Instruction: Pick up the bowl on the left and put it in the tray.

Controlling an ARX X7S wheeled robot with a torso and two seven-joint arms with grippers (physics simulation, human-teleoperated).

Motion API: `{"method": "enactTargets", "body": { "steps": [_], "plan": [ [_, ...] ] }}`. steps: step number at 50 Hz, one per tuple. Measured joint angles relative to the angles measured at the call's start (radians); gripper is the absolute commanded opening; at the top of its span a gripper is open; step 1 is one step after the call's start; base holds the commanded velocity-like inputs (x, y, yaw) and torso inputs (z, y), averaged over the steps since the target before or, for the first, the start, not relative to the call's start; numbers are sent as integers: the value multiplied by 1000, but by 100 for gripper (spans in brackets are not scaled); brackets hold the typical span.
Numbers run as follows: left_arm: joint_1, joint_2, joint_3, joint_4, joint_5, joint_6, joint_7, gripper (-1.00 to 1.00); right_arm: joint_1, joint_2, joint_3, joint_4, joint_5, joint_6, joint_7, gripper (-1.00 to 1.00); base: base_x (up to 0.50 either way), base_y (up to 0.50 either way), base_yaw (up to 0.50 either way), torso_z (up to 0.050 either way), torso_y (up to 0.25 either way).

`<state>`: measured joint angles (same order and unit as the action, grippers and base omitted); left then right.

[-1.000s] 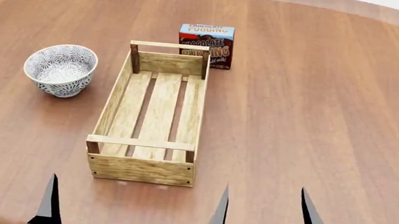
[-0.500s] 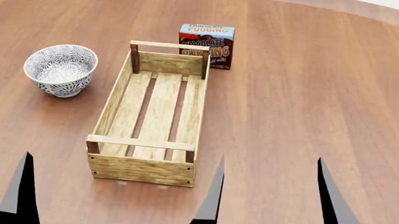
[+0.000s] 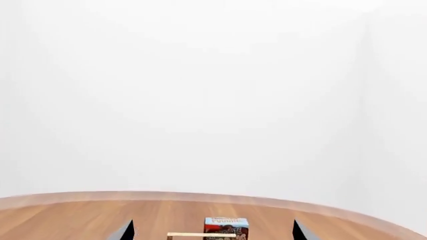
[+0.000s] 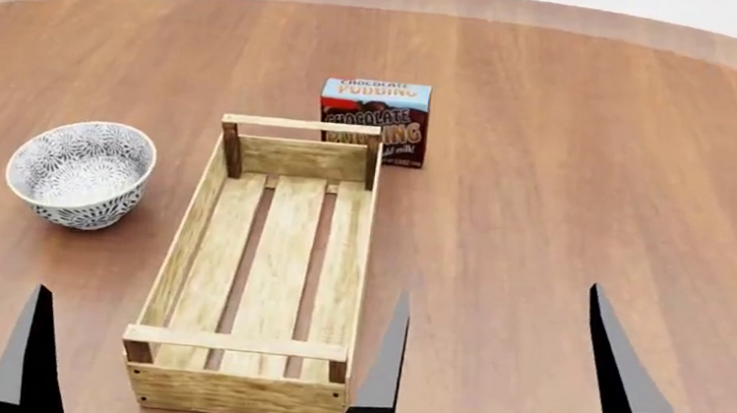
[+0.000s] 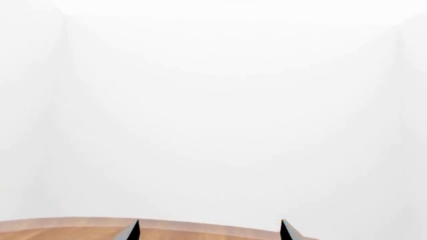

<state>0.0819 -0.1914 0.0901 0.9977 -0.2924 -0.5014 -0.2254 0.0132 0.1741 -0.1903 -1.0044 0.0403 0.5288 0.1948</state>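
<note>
The bowl [image 4: 79,172], white with a dense grey-black floral pattern, stands upright on the table left of the tray [image 4: 184,241], a long light-wood slatted crate with nothing in it. My left gripper [image 3: 213,221] is open and holds nothing. Only one of its fingers [image 4: 35,348] shows in the head view, near the table's front edge, well short of the bowl. My right gripper [image 4: 499,288] is open and holds nothing, right of the tray's near end. The right wrist view shows the table's far rim beyond its gripper. The tray's far rail [image 3: 200,234] shows between the left fingers.
A chocolate pudding box [image 4: 375,118] stands upright just behind the tray's far right corner, and the left wrist view shows this pudding box [image 3: 226,227] too. The round wooden table [image 4: 583,164] stretches to the right and back. White walls lie beyond.
Both grippers' fingers rose higher into the head view earlier. The head view then shifted, so bowl, tray and box sit lower and nearer. Nothing on the table moved.
</note>
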Motion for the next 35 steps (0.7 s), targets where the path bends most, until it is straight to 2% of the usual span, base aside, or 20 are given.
{"method": "enactTargets", "body": {
  "steps": [35],
  "plan": [
    [0,-37,20,5,-13,4,-48,100,14,49,-19,-21,47,17,65,100,487,0,0,0,0]
  ]
}}
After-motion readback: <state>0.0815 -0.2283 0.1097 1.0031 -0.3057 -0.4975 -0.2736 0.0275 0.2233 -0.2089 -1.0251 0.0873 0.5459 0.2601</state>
